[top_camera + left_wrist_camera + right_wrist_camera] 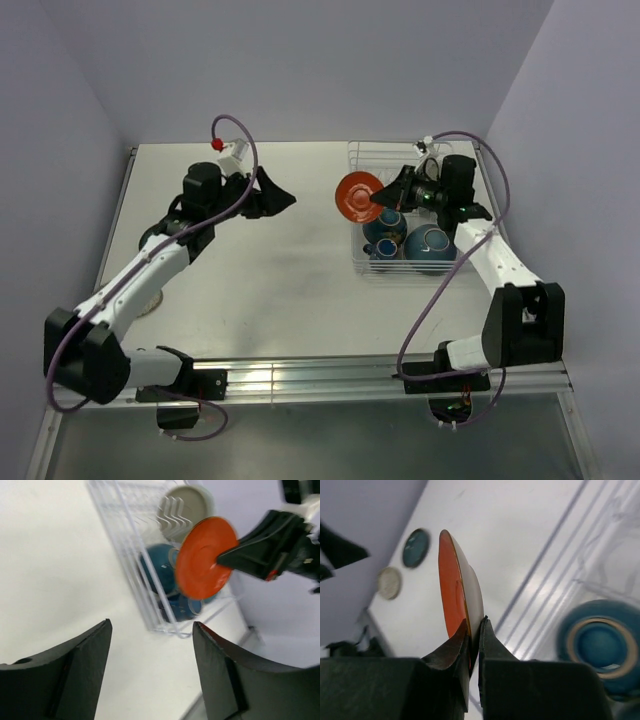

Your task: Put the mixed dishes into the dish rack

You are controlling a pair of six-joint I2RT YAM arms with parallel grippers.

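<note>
My right gripper [383, 196] is shut on the rim of the orange-red plate [357, 197], which is held face up in the air by the left side of the white wire dish rack [390, 146]. The wrist view shows both fingers pinching the orange-red plate [451, 590] at my right gripper [475, 625]. Two teal-blue bowls [385, 232] [430, 247] sit in the rack's near end. A grey-olive plate [185, 507] stands in the rack's slots. My left gripper [277, 198] hangs open and empty over the table, left of the plate; between its fingers [150, 625] is only bare table.
A teal dish [415, 547] and a pale plate [389, 582] lie on the table far to the left, by the left arm [150, 265]. Walls close in the table at the back and on both sides. A metal rail [330, 375] runs along the near edge.
</note>
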